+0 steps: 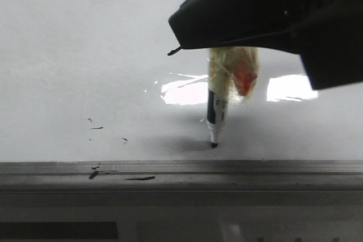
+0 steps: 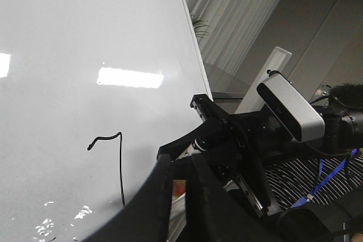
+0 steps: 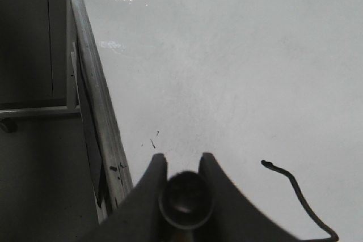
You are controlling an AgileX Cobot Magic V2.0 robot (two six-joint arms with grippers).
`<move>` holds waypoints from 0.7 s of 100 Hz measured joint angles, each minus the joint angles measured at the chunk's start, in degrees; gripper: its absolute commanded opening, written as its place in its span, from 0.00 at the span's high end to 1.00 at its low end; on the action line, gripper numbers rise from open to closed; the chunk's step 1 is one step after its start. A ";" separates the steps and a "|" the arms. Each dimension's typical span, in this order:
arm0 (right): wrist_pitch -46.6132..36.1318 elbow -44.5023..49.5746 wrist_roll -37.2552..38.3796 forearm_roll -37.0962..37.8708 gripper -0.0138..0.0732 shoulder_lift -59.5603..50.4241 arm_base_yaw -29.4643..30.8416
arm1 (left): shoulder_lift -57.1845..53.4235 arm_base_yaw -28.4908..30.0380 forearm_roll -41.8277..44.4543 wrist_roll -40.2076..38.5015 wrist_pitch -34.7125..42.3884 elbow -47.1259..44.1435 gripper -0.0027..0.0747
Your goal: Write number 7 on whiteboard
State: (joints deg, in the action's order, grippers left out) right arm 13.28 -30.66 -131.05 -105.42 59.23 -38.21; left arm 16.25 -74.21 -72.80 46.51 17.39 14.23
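Right gripper pinches the marker, its tip down at the foot of the number 7 near the whiteboard's lower edge; dragging instead of lifting would likely smear a tail.

A black-tipped marker stands nearly upright, wrapped above in yellowish clear tape with an orange-red patch showing through. Its white barrel carries a dark label, and its tip sits at the end of a drawn line. Small black stray flecks lie to the left, with more dashes lower down. In the left wrist view, pale vertical blinds and a green plant stand behind, and a blue strap hangs over a striped surface.
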 measured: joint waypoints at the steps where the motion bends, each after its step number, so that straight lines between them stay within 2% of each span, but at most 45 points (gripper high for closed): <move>1: 0.14 0.00 0.00 0.00 0.89 0.00 0.00 | 0.00 0.00 0.00 0.00 0.00 0.00 0.93; 29: 7.90 -8.71 2.06 1.42 0.89 -8.70 0.14 | 0.00 0.00 1.14 0.00 0.00 0.00 0.93; 53: 7.62 -9.98 8.42 1.57 0.89 -14.66 0.14 | 0.00 0.00 6.03 0.00 0.41 0.00 0.91; 60: 8.17 -8.30 11.85 1.75 0.89 -15.11 0.14 | 0.91 0.00 7.65 0.00 0.41 0.00 0.82; 70: 10.67 -4.39 17.87 4.86 0.89 -15.26 0.14 | 3.65 0.00 11.04 0.00 -1.95 0.15 0.57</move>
State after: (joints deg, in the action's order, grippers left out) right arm 23.95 -35.04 -113.18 -100.56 43.97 -38.08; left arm 19.90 -74.21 -61.76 46.51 15.43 14.38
